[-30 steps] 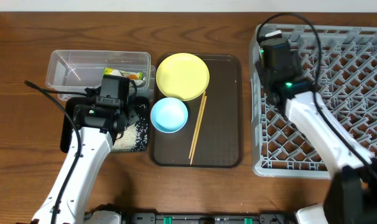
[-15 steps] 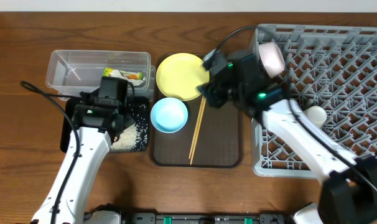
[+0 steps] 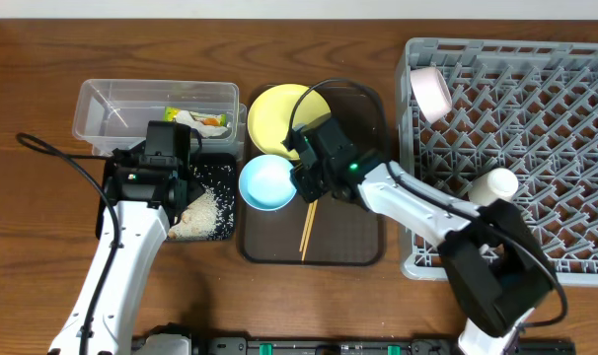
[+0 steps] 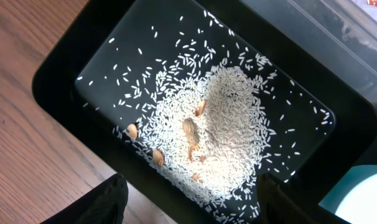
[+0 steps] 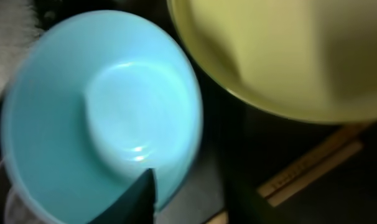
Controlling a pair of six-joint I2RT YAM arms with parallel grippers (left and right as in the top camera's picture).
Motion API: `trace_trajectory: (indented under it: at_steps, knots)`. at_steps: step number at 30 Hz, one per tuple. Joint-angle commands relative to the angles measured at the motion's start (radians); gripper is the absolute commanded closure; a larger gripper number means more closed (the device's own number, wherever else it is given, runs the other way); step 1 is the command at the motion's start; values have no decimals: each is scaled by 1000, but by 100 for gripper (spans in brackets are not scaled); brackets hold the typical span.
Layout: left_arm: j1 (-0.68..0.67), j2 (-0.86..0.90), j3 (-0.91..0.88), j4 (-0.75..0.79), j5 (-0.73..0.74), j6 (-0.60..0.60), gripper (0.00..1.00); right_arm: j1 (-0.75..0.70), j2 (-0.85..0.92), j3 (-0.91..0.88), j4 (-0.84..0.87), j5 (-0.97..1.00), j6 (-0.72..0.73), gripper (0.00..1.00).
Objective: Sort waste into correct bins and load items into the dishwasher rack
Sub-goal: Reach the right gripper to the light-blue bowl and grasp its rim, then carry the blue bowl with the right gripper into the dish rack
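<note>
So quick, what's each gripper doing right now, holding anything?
Left gripper: open, empty, above the rice in the black tray.
Right gripper: cannot be told; its view is blurred, by the light blue bowl.

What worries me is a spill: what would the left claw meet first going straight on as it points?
Probably the rice heap in the black tray; the left claw points down at it, nothing between.

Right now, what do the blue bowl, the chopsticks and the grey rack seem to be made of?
Blue bowl: probably glossy plastic or melamine, judging by its highlight. Chopsticks: seemingly bare wood, tan and matt. Grey rack: apparently moulded matt plastic, an openwork lattice.
</note>
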Motion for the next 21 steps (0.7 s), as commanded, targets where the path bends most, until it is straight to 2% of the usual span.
trace_trajectory:
  at_steps: [1, 8, 14, 18, 21]
  knots:
    - [4, 1, -7, -5, -16, -13, 31, 8, 19, 1, 0, 69, 75, 71]
    - [4, 1, -7, -5, -16, -13, 31, 8, 20, 1, -14, 80, 79, 75]
    - [4, 1, -7, -5, -16, -13, 31, 10, 20, 1, -26, 71, 104, 69]
    - [4, 1, -7, -5, -16, -13, 31, 10, 20, 1, -45, 65, 108, 77]
    - [4, 1, -7, -5, -16, -13, 31, 10, 20, 1, -49, 64, 108, 88]
